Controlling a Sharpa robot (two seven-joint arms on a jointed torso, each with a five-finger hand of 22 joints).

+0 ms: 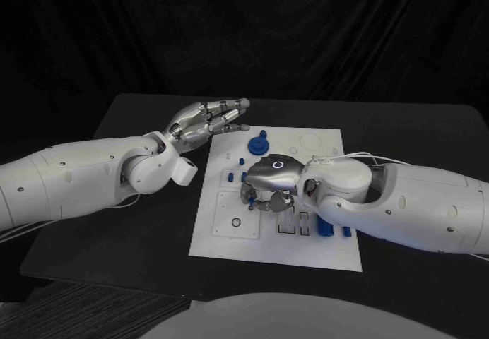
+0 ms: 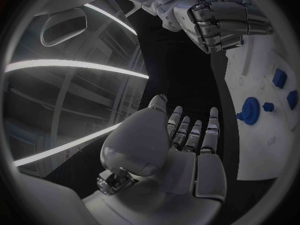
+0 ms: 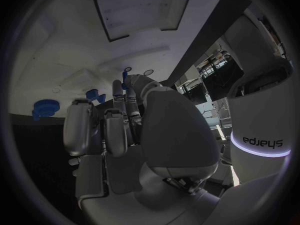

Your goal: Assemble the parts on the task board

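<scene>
The white task board (image 1: 230, 240) lies in the middle of the black bench (image 1: 122, 233), long side running near to far. The right hand (image 1: 267, 185) rests palm down over the board's middle, its fingers (image 1: 273, 203) curled down among the parts there; whether they grip a piece I cannot tell. A blue gear-like part (image 1: 258, 145) stands at the far end of the board, and more blue parts (image 1: 324, 226) sit in slots near the right edge, just beside the right arm. The left hand (image 1: 209, 119) hovers off the board's far left corner, fingers loosely apart and holding nothing.
</scene>
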